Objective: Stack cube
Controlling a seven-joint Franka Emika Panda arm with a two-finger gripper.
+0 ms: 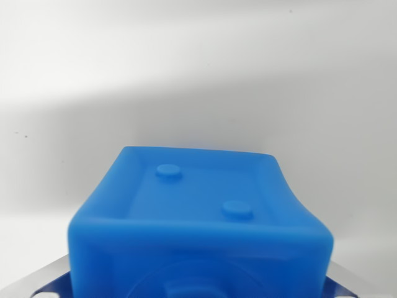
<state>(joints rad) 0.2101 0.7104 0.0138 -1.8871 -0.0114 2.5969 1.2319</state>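
A pale white surface (198, 68) takes up the upper half of the wrist view and runs behind everything else, plain apart from a soft grey shadow band across its middle and a couple of tiny dark specks toward the wrist view's left. In front of it, filling the lower centre of the frame and cut off by the bottom edge, sits a blue cube (198, 217), close to the lens and somewhat blurred. Its upper face is recessed inside a raised, rounded rim, and its near face shows a faint circular relief that is too soft to read clearly. On the recessed face stand two small round studs, one toward the far left corner (169, 171) and one nearer on the right (237, 209), well apart from each other. At the two bottom corners of the frame, just beside the cube's lower flanks, grey metallic parts of the gripper (198, 292) show as slanted edges with blue reflections on them; they sit tight against the cube on either side, so the gripper appears clamped on the cube, though the contact points themselves lie out of sight. Whether the cube rests on the surface or hangs above it cannot be told
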